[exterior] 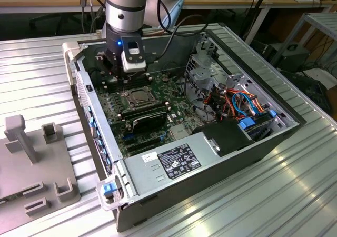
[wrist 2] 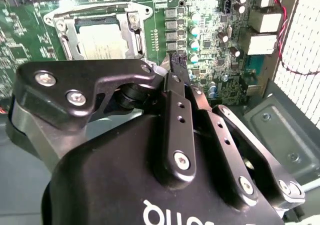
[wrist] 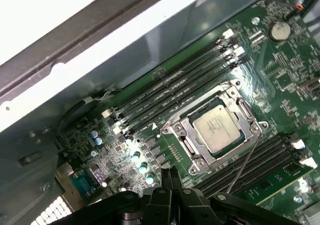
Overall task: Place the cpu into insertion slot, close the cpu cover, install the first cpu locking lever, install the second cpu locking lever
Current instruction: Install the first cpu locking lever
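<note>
Fingers [wrist 2: 175,67] clenched tip to tip, nothing between them as far as both wrist views show. The gripper [wrist 2: 167,64] hangs over the motherboard [wrist: 280,65], near the insertion slot [exterior: 138,96] but apart from it, touching nothing.

The cpu [wrist: 215,130] lies flat in the slot, metal top up. The cpu cover [wrist: 186,144] is down around it, framing the chip through its window. So placing and cover steps look done.

One thin wire locking lever [wrist: 245,160] angles out from the socket corner across the memory slots [wrist: 175,92]. It looks unlatched. Cannot tell if the other lever, along the socket's far edge, is hooked.

Judgement: lever stage is in hand, first lever likely. That calls for the closed fingertips coming down on the free lever end, pressing it low and sideways under its catch, without scraping the memory slots or board parts beside it. All inside the open computer case [exterior: 237,158]
</note>
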`<state>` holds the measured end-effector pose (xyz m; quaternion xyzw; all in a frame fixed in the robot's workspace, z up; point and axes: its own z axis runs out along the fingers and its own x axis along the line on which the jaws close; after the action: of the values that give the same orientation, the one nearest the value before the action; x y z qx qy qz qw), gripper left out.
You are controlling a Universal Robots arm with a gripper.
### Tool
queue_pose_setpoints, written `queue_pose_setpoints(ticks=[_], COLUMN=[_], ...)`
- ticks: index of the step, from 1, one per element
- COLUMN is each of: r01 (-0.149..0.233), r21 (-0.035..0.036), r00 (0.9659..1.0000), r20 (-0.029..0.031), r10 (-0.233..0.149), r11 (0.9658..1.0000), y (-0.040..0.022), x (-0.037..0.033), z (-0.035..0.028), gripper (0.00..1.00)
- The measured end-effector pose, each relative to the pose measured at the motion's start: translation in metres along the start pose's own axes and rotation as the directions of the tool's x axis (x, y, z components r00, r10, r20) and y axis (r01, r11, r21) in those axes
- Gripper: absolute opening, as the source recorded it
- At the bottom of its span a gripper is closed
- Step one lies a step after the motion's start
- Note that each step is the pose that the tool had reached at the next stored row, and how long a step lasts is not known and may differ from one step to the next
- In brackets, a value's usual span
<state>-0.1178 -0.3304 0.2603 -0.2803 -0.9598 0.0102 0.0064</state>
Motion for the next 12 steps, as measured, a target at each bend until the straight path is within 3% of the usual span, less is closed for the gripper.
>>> queue_pose_setpoints(ticks=[3,10,11,12], r01=[0.030,0.052,0.062,0.083], r21=[-0.0007,-0.0019,-0.0048,-0.0143], r00=[0.9995,0.9987,0.9981,0.9965], r20=[0.0000,0.0005,-0.0010,-0.0060], r10=[-0.030,-0.052,-0.062,-0.084], r11=[0.9995,0.9987,0.9981,0.9964], y=[0.0001,0.0014,0.0014,0.0013], x=[0.0002,0.0011,0.0011,0.0012], z=[-0.0001,-0.0033,-0.0033,-0.0033], gripper=[0.11,0.11,0.11,0.11])
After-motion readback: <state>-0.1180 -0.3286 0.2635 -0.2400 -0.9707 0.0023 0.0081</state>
